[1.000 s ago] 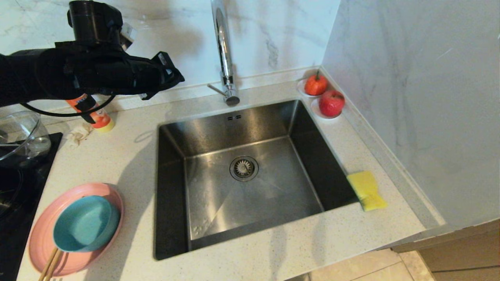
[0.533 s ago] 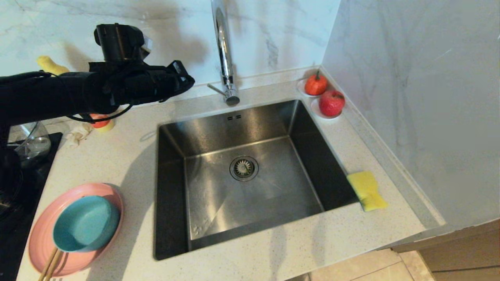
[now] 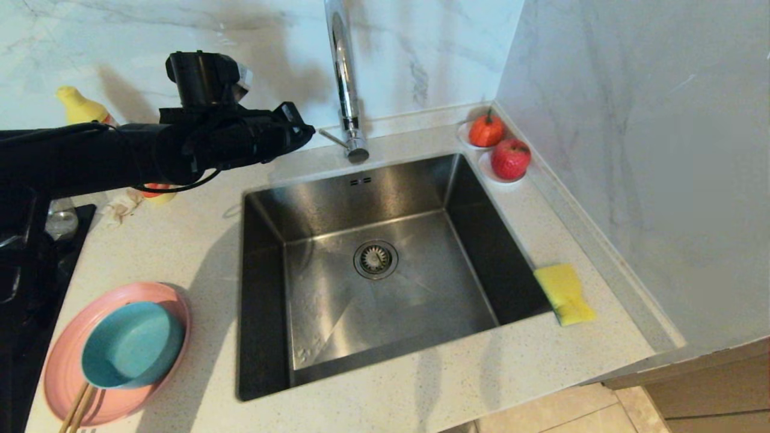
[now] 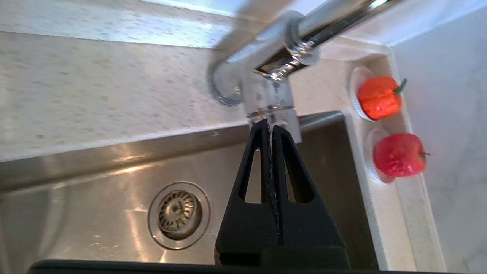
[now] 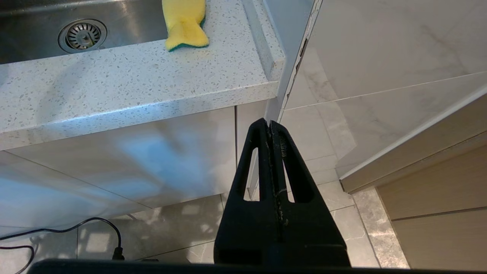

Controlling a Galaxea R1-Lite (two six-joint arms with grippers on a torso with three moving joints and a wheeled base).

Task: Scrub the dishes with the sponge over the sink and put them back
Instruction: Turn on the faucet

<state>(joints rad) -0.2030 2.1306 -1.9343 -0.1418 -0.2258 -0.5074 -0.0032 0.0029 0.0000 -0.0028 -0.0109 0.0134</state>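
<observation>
A teal-blue bowl [image 3: 132, 344] sits inside the pink plate [image 3: 63, 367] on the counter at the front left. The yellow sponge [image 3: 564, 293] [image 5: 185, 23] lies on the counter at the steel sink's [image 3: 264, 204] right rim. My left gripper [image 3: 304, 129] [image 4: 268, 123] is shut and empty, held level above the sink's back left corner, its tips close to the chrome tap's [image 3: 343, 72] side lever [image 4: 272, 101]. My right gripper [image 5: 269, 123] is shut and empty, held above the counter's front right edge.
Two red fruit-shaped things [image 3: 499, 147] on small saucers stand in the back right corner. A yellow-capped bottle [image 3: 81, 108] and a glass bowl [image 3: 57, 219] are behind my left arm. Wooden chopsticks [image 3: 78, 409] rest on the plate's front rim. A black hob [image 3: 24, 313] borders the counter's left.
My left arm has swung right and slightly down, bringing its shut gripper from over the back left counter to just beside the tap's lever. The right arm has kept still.
</observation>
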